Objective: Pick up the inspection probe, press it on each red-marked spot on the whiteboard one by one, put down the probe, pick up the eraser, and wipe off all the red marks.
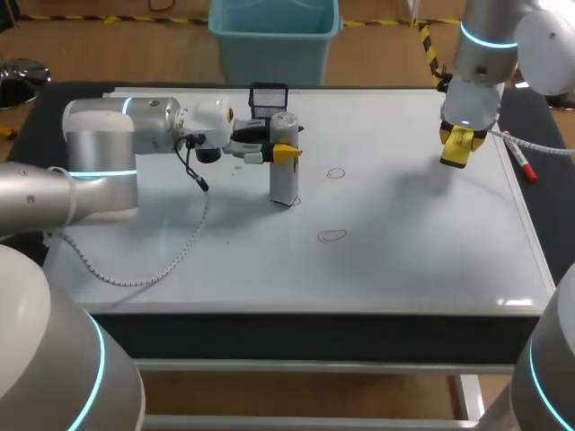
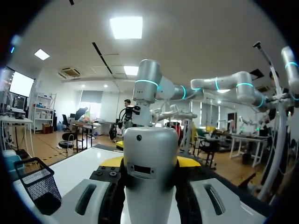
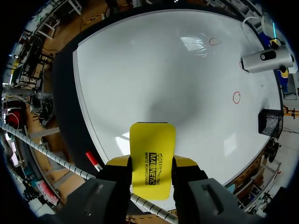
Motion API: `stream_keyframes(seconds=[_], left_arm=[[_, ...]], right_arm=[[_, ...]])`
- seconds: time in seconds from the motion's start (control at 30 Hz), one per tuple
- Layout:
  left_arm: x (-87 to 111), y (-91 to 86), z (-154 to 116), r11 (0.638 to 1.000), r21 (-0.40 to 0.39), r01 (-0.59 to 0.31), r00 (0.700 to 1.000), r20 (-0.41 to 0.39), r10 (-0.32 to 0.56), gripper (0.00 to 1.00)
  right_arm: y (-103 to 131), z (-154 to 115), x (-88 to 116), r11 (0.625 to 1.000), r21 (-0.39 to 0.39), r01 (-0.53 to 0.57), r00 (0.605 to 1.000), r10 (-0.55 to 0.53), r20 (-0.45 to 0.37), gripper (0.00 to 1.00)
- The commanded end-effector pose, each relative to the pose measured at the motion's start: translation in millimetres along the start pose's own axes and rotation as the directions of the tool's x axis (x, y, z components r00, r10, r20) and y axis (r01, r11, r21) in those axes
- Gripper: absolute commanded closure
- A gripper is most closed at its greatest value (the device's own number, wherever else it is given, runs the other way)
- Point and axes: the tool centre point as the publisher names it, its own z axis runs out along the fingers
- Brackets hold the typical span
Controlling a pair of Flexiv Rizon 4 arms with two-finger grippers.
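Spread across the table, a whiteboard (image 1: pixel 404 260) carries three red circles, one at centre (image 1: pixel 336 173), one just below it (image 1: pixel 331 236) and one partly hidden at the probe's lower end. Left of centre in the head view, the left gripper (image 1: pixel 286 153) clamps the silver inspection probe (image 1: pixel 283 184) upright, its lower end down at the board, left of the upper circle. At upper right, the right gripper (image 3: pixel 152 164) grips the yellow eraser (image 1: pixel 455 154) above the board. A black mesh basket (image 1: pixel 268 97) stands behind the probe; a red marker (image 1: pixel 524 166) lies at the right edge.

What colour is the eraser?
The eraser is bright yellow, seen best in the right wrist view.
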Motion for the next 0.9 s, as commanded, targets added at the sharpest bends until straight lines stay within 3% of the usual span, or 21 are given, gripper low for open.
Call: stream_keyframes(seconds=[0.03,0.33,0.9], left_arm=[[2.1,-1.7,-2.8,1.000,0.010,0.003,1.000,0.005,-0.003,1.00],[-9.8,-33.3,-35.6,0.999,-0.002,-0.033,0.999,0.038,0.033,1.00],[-49.3,-72.8,-164.2,0.997,-0.025,-0.073,0.969,0.233,0.077,1.00]], right_arm=[[-0.2,-0.8,0.8,1.000,0.002,0.002,1.000,-0.002,-0.002,1.00],[-0.2,-0.8,0.8,1.000,0.002,0.002,1.000,-0.002,-0.002,1.00],[-0.2,-0.8,0.8,1.000,0.002,0.002,1.000,-0.002,-0.002,1.00]])
